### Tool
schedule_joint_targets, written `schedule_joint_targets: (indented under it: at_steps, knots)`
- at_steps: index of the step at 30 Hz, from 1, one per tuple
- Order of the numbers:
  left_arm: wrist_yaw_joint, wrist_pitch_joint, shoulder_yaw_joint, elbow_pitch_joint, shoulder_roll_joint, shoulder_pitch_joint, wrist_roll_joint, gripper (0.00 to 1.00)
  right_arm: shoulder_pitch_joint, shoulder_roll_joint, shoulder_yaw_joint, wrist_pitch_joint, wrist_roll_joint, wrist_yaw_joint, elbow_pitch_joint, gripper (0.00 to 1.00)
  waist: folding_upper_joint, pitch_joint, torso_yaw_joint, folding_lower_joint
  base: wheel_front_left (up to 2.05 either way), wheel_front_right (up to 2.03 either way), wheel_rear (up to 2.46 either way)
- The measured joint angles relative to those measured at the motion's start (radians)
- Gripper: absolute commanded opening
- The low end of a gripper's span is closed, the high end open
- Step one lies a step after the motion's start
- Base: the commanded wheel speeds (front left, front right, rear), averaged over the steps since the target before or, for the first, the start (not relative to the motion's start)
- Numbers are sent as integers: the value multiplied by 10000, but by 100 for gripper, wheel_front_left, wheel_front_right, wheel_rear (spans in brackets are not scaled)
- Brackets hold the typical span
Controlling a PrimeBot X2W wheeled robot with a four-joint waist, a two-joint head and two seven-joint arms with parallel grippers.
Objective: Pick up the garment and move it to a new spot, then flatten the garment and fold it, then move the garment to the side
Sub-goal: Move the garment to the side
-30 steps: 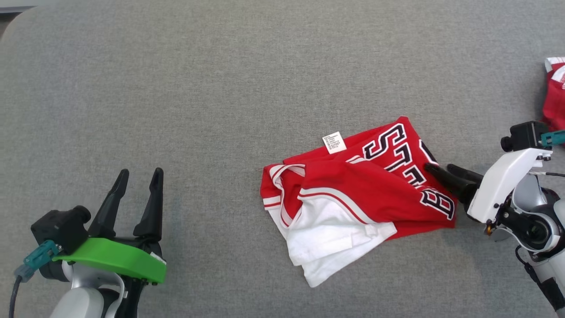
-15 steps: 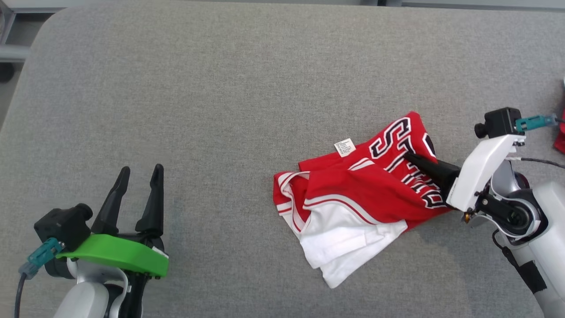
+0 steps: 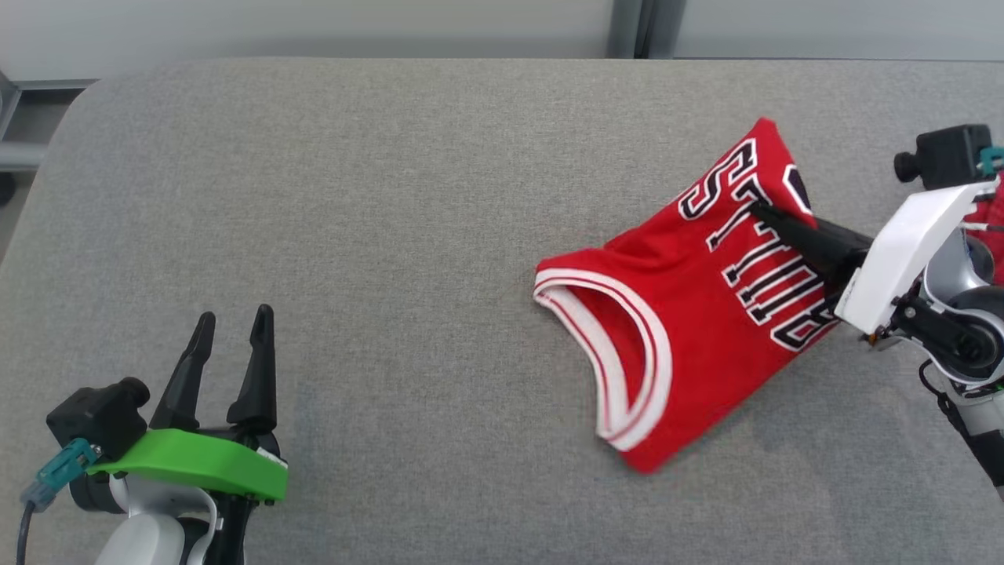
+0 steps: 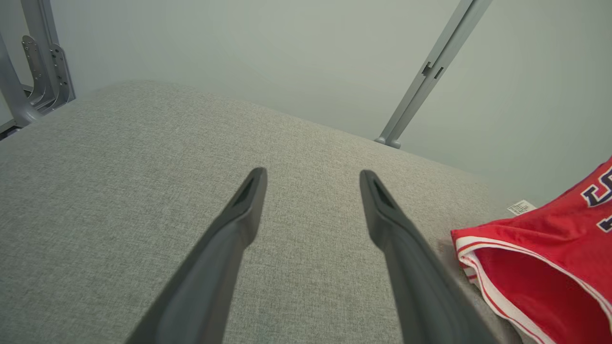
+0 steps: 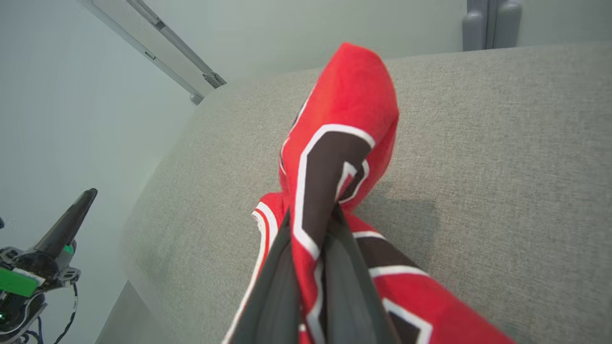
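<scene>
The garment (image 3: 690,314) is a red jersey with white-trimmed openings and black-and-white lettering, at the right of the grey table. My right gripper (image 3: 757,205) is shut on its lettered upper part and holds that part raised off the cloth surface. In the right wrist view the fabric (image 5: 344,110) bunches up between the closed fingers of the right gripper (image 5: 311,212). The armhole end trails down to the left; I cannot tell if it touches the table. My left gripper (image 3: 234,314) stands open at the lower left, far from the garment (image 4: 540,248), and the left gripper (image 4: 311,174) holds nothing.
The grey padded table (image 3: 353,196) runs wide to the left, with its far edge near the top of the head view. Another red cloth (image 3: 992,235) peeks out behind my right wrist. A metal frame post (image 4: 430,71) stands beyond the table.
My right gripper has shut on the garment's lettered part and raised it toward the far right. The jersey has opened out, and its white part has gone from sight. The head camera has tilted up.
</scene>
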Motion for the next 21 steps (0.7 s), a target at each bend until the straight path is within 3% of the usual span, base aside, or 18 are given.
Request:
schedule_joint_targets:
  at_steps: [7, 15, 21]
  knots:
    - [0, -10, 27, -96, 38, 198, 0, 100, -191, -194, -437, 17, 188, -54, -125, 0, 0, -34, -361, 0, 0, 0, 0]
    - [0, 140, -236, -550, 100, 174, 71, 100, -194, -949, -1421, 94, 107, -997, 359, 0, 0, 508, -537, 0, 0, 0, 0]
    - [0, 215, -198, -756, 236, 58, 113, 100, -1034, -1764, -2447, 94, 71, -1519, 247, 0, 0, 1086, -668, 0, 0, 0, 0]
